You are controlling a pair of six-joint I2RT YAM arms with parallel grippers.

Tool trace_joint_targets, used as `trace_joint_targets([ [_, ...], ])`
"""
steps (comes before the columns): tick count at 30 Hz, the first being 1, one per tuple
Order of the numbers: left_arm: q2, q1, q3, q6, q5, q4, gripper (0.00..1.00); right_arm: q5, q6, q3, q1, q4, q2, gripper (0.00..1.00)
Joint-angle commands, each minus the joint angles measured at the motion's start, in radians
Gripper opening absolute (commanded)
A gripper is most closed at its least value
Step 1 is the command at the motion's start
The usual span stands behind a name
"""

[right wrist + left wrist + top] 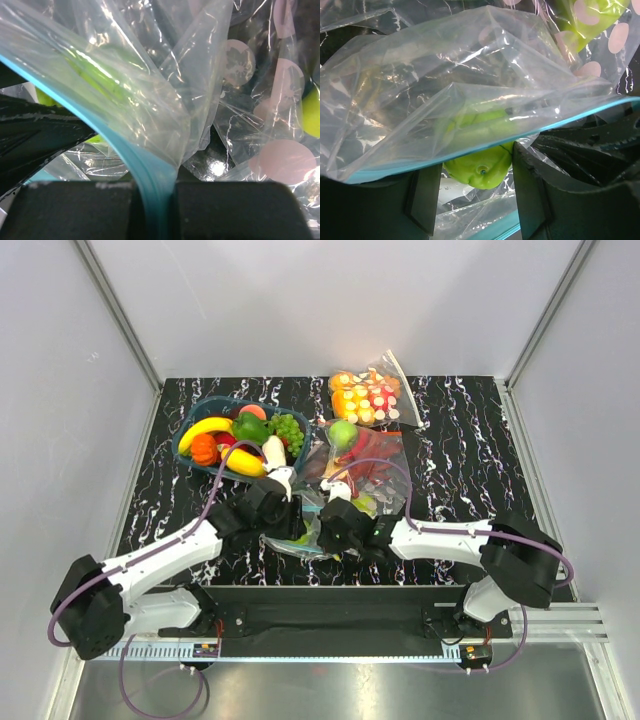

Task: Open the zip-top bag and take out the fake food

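Observation:
The zip-top bag (303, 543) lies crinkled on the black marbled table between both arms. My right gripper (156, 200) is shut on its teal zipper strip (145, 170) and holds that edge up. The same teal edge runs across the left wrist view over the bag (445, 85). Below it a green fake fruit (480, 175) sits in the bag's mouth. My left gripper (474, 162) is shut on it, a finger touching each side. In the top view the left gripper (288, 523) and right gripper (328, 530) almost meet. More fake food, a banana (205, 427) among it, fills a basket.
The blue basket (186, 436) stands at the back left. A larger clear bag of red peppers (378, 455) with a green apple (343, 432) lies behind the right gripper. A small bag of orange and red-white pieces (365, 395) is at the back. White walls enclose the table.

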Motion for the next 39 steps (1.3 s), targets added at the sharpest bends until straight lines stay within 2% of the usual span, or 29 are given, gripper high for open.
trace_joint_targets([
  [1,-0.059,0.005,0.053,0.022,-0.046,-0.002,0.44,0.047,0.004,0.021,0.0,-0.098,0.029,0.0],
  [20,-0.14,0.037,0.058,0.062,-0.083,-0.107,0.49,0.066,0.011,0.026,0.001,-0.138,0.015,0.0],
  [29,-0.105,0.039,0.047,0.048,0.026,-0.027,0.49,0.056,0.006,0.038,0.0,-0.138,0.02,0.0],
  [39,-0.143,0.028,0.176,0.062,0.172,-0.039,0.49,0.072,-0.002,0.055,0.0,-0.178,-0.017,0.0],
])
